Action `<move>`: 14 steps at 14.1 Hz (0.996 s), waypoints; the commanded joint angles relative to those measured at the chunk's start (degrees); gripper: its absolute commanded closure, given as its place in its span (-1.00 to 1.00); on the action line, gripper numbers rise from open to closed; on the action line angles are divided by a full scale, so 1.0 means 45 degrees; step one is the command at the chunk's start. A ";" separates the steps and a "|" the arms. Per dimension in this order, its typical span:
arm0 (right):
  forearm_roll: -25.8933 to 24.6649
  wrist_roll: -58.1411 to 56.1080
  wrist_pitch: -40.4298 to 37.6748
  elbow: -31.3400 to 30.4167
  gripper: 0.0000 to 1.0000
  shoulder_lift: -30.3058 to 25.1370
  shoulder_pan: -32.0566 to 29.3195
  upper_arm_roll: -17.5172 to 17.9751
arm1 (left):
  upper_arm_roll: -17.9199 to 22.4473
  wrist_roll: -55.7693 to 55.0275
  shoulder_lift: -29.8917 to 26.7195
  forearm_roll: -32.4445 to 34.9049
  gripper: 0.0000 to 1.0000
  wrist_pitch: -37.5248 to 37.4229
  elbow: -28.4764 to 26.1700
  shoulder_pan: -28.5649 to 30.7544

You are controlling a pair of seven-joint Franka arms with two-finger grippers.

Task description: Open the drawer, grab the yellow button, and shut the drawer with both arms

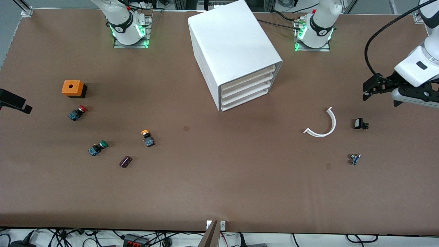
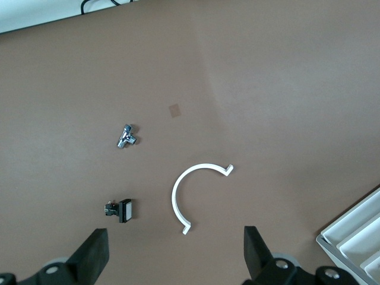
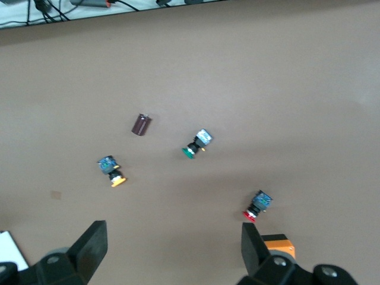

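Grippers hung high and empty, one over each end of the table. The left gripper was spread wide with nothing between its fingers, above the bare brown table at the left arm's end; the front view showed it only from the side. Its wrist view looked down on a white curved piece, a small black-and-white part and a small metal part, and caught a corner of the cabinet with ribbed drawer fronts.

The right gripper was equally wide open and held nothing; in the front view only a black sliver of it showed at the frame edge. Its wrist view showed the button, a green-capped button, a red-capped button, a dark cylinder and a corner of an orange box.

The button lay on its side on the open table toward the right arm's end, nearer to the front camera than the cabinet. Its long axis ran roughly toward and away from that camera, orange cap at the farther end. The drawer, topmost of four, sat flush with the others, its front facing the camera and turned toward the left arm's end.
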 commanded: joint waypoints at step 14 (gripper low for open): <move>-0.0806 0.0025 0.1968 -0.4784 -1.00 -0.2731 0.0297 0.0279 | 0.0000 -0.0105 0.0001 0.0197 -1.00 -0.1484 0.0413 -0.0090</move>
